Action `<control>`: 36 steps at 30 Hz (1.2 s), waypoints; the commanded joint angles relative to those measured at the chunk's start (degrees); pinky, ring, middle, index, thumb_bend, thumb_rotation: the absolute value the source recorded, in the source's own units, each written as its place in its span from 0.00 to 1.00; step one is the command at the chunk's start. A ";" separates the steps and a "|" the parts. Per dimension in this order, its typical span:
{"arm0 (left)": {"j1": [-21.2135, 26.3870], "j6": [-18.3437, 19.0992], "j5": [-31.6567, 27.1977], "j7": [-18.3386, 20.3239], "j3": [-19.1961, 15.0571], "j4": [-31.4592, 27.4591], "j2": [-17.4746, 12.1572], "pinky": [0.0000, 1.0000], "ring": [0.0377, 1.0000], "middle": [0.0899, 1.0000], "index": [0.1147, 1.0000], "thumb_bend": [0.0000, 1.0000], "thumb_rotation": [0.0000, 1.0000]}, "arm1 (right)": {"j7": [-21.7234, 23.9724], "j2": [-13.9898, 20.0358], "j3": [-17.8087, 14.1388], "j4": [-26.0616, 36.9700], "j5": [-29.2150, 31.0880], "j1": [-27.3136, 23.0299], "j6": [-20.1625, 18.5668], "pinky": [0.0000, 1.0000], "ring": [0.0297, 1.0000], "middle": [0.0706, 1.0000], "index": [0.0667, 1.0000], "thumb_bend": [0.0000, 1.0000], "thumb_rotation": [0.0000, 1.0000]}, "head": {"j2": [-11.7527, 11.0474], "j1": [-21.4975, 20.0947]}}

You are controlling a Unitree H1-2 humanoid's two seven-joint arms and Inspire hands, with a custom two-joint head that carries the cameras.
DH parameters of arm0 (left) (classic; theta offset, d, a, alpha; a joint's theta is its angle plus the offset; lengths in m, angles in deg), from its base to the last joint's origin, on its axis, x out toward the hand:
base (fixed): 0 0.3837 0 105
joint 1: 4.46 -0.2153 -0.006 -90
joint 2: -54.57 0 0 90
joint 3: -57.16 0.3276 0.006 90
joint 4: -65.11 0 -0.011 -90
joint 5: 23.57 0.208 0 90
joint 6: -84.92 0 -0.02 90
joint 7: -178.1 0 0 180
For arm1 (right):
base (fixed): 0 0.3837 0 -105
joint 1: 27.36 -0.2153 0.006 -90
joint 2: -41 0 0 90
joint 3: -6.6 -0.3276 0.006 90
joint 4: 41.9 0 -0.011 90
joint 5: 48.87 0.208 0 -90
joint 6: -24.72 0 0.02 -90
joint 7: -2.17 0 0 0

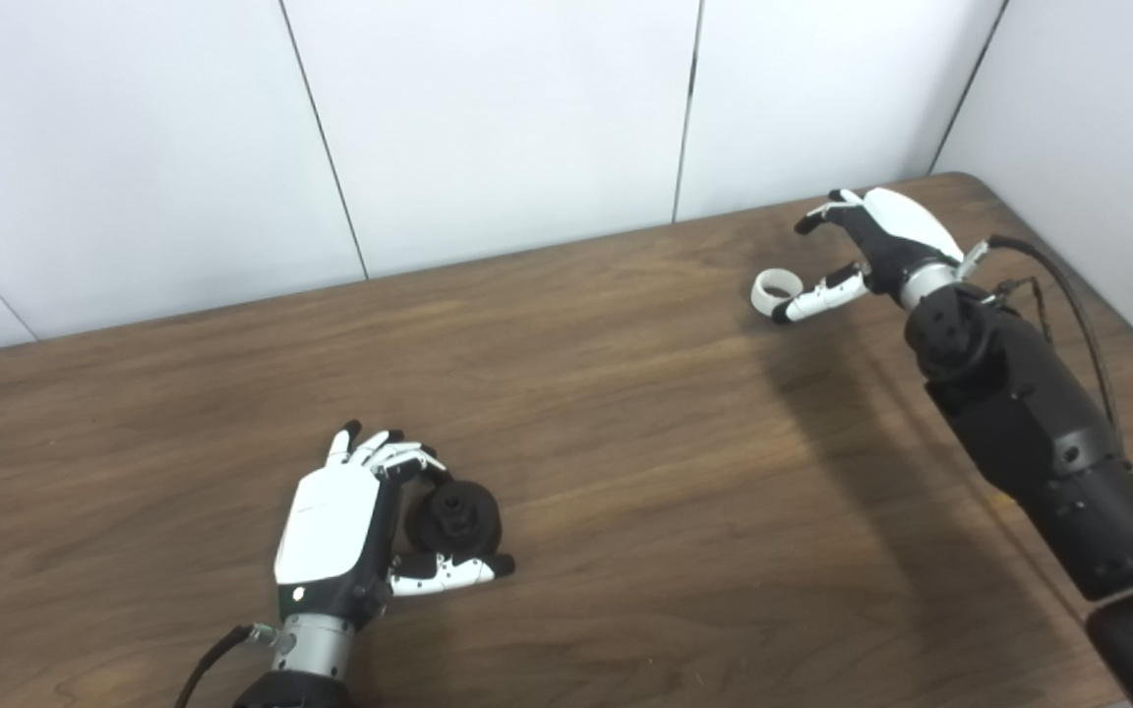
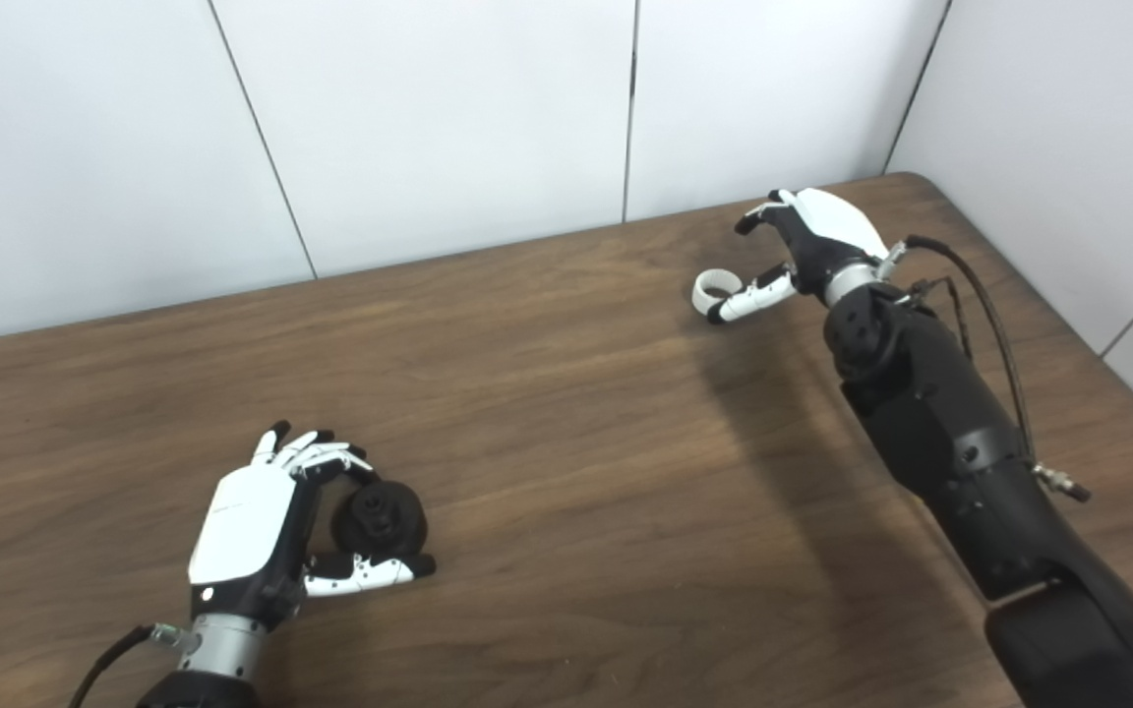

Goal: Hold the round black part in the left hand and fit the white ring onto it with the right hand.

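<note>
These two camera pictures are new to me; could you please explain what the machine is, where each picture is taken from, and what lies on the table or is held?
Both pictures come from two cameras side by side on a humanoid robot's head, looking down at a dark wooden table. The left robot hand curls its fingers and thumb around the round black plastic part, which sits low at the tabletop. The right robot hand is open at the far edge, its thumb beside the small white ring, which appears to lie on the table, not yet held.
</note>
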 commanded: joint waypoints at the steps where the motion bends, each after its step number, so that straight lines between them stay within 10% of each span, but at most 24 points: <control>1: -0.32 0.22 0.51 0.83 -0.17 -0.66 -0.87 1.00 0.87 0.72 0.41 0.52 0.05 | -0.10 0.10 -1.52 0.17 -1.50 -3.43 -0.20 1.00 1.00 0.98 0.75 0.91 0.30 | 0.06 -0.04; 36: -2.01 1.06 0.73 2.11 -0.08 -2.06 -0.06 1.00 0.88 0.73 0.41 0.52 0.05 | 4.83 -1.03 2.06 -6.70 -6.87 -8.68 -0.12 1.00 1.00 0.93 0.63 0.87 0.25 | 0.98 0.31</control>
